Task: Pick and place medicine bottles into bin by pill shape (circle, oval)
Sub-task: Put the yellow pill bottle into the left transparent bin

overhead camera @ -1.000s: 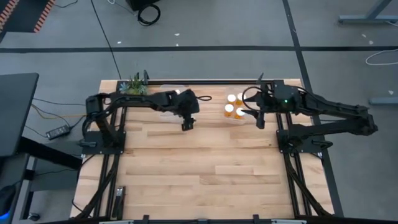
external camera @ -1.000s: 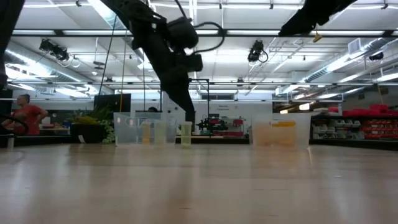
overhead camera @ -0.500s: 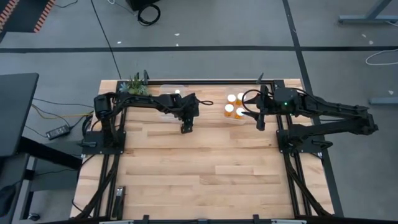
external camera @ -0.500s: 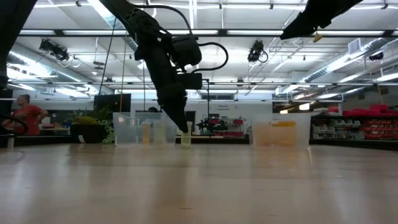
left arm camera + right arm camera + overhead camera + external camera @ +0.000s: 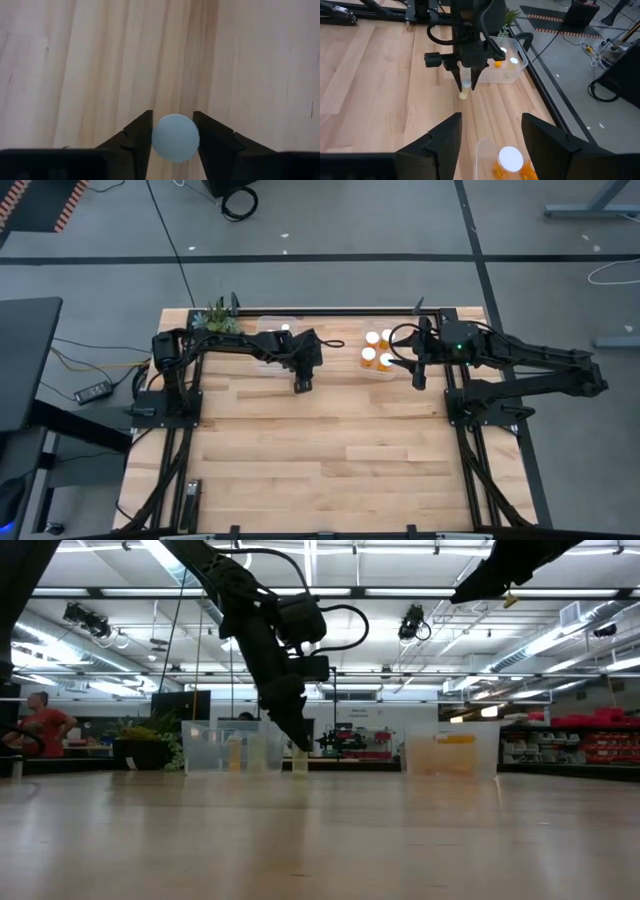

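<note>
Left gripper down at the table, pointing at a slant at the wood, fingers partly closed and set against either side of one white cap. Holding, then, the medicine bottle, which stands on its base on the boards and is not yet lifted.

Between the fingers: no offset to either side, no reach needed. Upright, long axis vertical, so most likely a plain straight lift next, judged from the grip as it sits. Taken by the left arm, clearly the nearer one.

Just beyond, toward the back edge: the left clear bin, near the held bottle and on the left arm's own side. At least two bottles inside; cannot tell the exact count. Farther across: the right clear bin, well apart from the left gripper, with four white caps showing from above.

Beside that bin, hanging above the table: the right gripper, fingers apart with nothing between them, waiting.

Counted: one bottle in the grip, two bins, two arms, and one small green plant at the back left corner. Pill shape inside the held bottle not visible, so cannot tell which bin suits it.
</note>
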Available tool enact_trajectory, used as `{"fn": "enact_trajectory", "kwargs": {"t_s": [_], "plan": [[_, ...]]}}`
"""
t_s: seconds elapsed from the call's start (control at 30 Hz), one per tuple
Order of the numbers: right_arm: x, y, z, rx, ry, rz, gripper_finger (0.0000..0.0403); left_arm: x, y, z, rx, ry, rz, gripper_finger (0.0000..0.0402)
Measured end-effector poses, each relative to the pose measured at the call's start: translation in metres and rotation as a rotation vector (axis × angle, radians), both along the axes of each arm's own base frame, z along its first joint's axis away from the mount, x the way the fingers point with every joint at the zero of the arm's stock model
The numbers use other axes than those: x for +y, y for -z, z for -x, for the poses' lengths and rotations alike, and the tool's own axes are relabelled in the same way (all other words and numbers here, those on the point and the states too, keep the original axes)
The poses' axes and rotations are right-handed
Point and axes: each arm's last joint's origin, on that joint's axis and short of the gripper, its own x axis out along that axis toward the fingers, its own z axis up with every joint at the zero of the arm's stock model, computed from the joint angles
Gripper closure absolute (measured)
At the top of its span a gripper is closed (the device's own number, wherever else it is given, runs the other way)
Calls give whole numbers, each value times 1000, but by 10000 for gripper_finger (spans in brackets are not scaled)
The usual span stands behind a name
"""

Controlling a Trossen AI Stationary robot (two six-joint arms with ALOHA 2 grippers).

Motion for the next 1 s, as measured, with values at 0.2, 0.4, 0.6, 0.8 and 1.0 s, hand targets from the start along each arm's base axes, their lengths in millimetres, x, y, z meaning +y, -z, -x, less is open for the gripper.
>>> {"fn": "enact_trajectory", "kwargs": {"t_s": [0.2, 0.4, 0.6, 0.8, 1.0], "plan": [[0, 0, 0, 1, 1, -1, 190, 0, -4, 1, -11, 0, -4, 290], [0, 0, 0, 4, 1, -3, 190, -1, -30, 8, -72, 3, -26, 276], [0, 1, 0, 6, 4, -9, 190, 2, -67, 25, -146, -26, -47, 277], [0, 2, 0, 13, 5, -14, 190, 13, -85, 44, -149, -79, -49, 282], [0, 3, -1, 18, 5, -15, 190, 32, -88, 56, -137, -161, -73, 278]]}}
